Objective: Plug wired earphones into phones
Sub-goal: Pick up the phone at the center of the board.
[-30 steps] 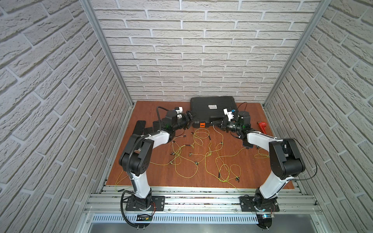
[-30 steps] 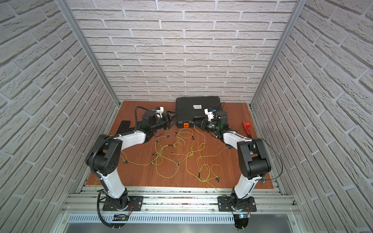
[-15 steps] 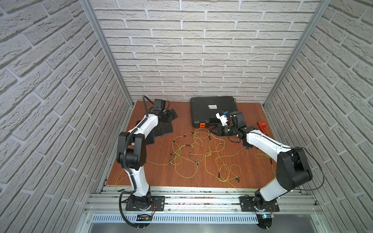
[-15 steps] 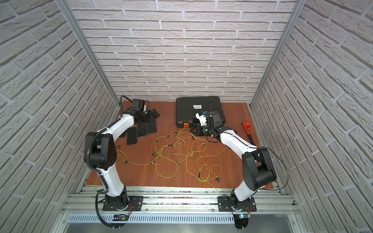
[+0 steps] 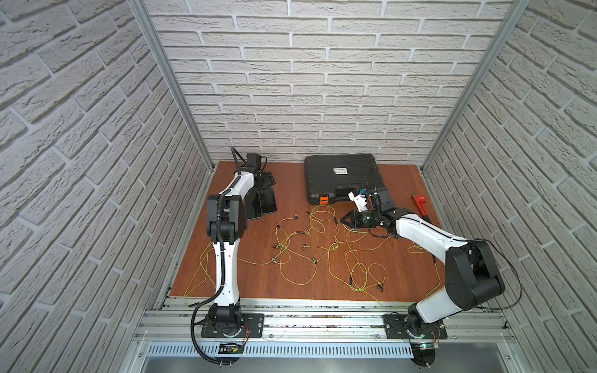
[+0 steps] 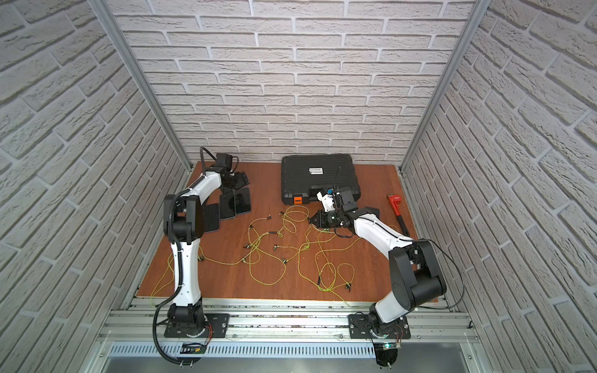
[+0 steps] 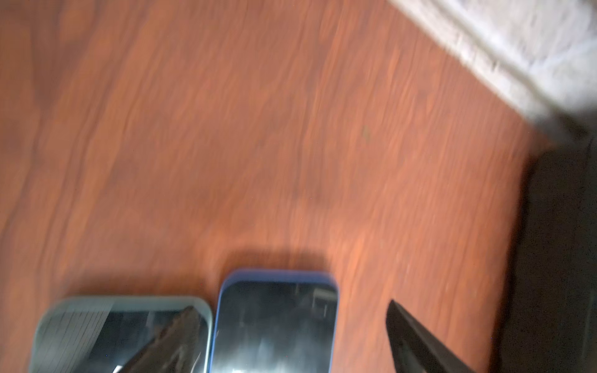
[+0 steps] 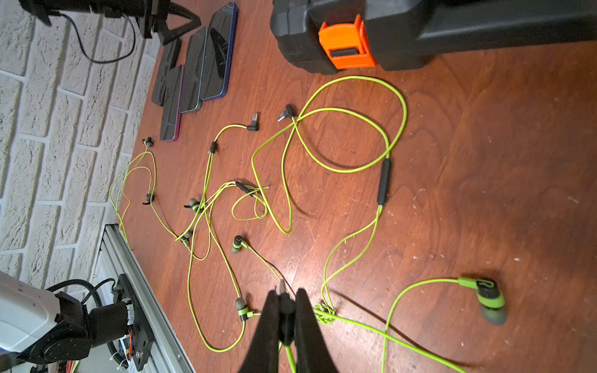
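The wired earphones [image 8: 383, 181] sprawl in a loose yellow-green tangle on the bench [image 5: 258, 284]. They lie on the latch side of the black case [image 5: 342, 177] and spread away from it. One plug [image 8: 284, 305] is lifted clear of the tangle. The right gripper [image 8: 287, 291] is clenched on its dark body, a little out from the case and near the orange latch [image 5: 324, 199]. The plug's long axis runs in line with the fingers. Its metal tip sticks out past them and points along the case's front toward the phones' side, while its cable trails back under the gripper. A loose angled plug [image 8: 254, 125] lies on the wood between the latch and the phones.

The phones [image 5: 261, 203] lie flat with dark screens up, side by side. They are well apart from the case, on the left arm's side of it. Their long axes are roughly parallel to one another and to the case's short sides.

The left gripper [image 7: 290, 305] hangs over the phone ends that lie level with the case. Its fingers are spread wide and hold nothing. In the blurred left wrist view the fingers straddle the short end of a blue-edged phone [image 7: 274, 323]. A grey-green-edged phone [image 7: 97, 329] lies just beside it, and one finger overlaps that phone in the view.

On the opposite side of the case, a red wrench [image 5: 420, 203] lies near it, clear of the main tangle.
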Motion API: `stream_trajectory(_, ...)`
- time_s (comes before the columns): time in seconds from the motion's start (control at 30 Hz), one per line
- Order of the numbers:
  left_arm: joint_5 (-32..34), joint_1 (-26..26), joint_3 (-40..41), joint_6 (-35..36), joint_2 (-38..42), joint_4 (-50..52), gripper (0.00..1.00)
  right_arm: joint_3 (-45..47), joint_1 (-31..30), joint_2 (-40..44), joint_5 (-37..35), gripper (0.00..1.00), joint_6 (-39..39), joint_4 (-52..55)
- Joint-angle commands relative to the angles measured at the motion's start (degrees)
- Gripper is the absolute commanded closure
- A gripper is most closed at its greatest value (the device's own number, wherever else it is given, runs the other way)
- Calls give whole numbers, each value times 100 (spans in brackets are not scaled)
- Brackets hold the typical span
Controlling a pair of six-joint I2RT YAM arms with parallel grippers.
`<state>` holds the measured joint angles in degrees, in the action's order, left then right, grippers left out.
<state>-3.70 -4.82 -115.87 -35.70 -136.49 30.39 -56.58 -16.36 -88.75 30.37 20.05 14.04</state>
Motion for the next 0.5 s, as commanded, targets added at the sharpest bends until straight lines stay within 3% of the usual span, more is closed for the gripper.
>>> stream_trajectory(0.0, 67, 34, -588, 233, -509, 107, 10, 103, -38, 260, -123, 94, -115, -38)
stream_trajectory(0.17, 143, -53, -1169, 375, -926, 852, 12, 118, -31, 370, -279, 94, -216, 87)
stream_trajectory(0.47, 508, -386, -688, 917, -639, 1846, 10, 6, -25, 220, -330, 94, -336, 82)
